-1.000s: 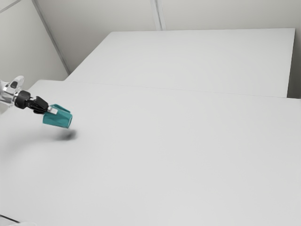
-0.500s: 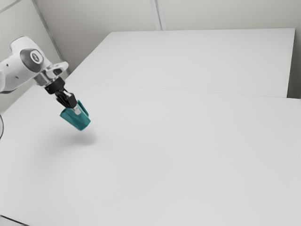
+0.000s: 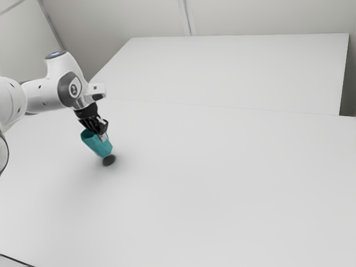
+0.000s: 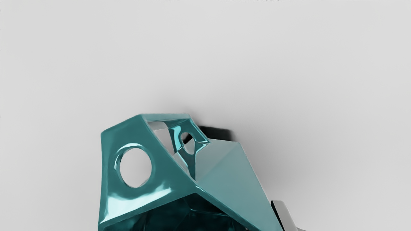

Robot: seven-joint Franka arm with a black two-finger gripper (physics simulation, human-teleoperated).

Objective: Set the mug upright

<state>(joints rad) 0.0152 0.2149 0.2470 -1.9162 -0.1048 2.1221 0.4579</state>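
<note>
Your jaws hold teal mug (image 3: 97,144), tilted, apparently just above tabletop (image 3: 222,183). Pressed down at this slant, mug could pivot in your grip; released before levelling, topple.

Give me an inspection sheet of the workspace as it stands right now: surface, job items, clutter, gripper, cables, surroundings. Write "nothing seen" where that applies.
Surface: white table, plain and pale; a dark shadow lies beside the mug's lower end.
Job's things: teal mug, tilted, mouth toward the exterior view's upper left; not yet upright. Whether its base touches down, I cannot tell.
Clutter: nothing seen.
Gripper: jaws shut on the mug.
Cables: thin dark line at the exterior view's lower left; possibly a cable, cannot tell.
Surroundings: pale walls; a second white surface beyond the table.
</note>
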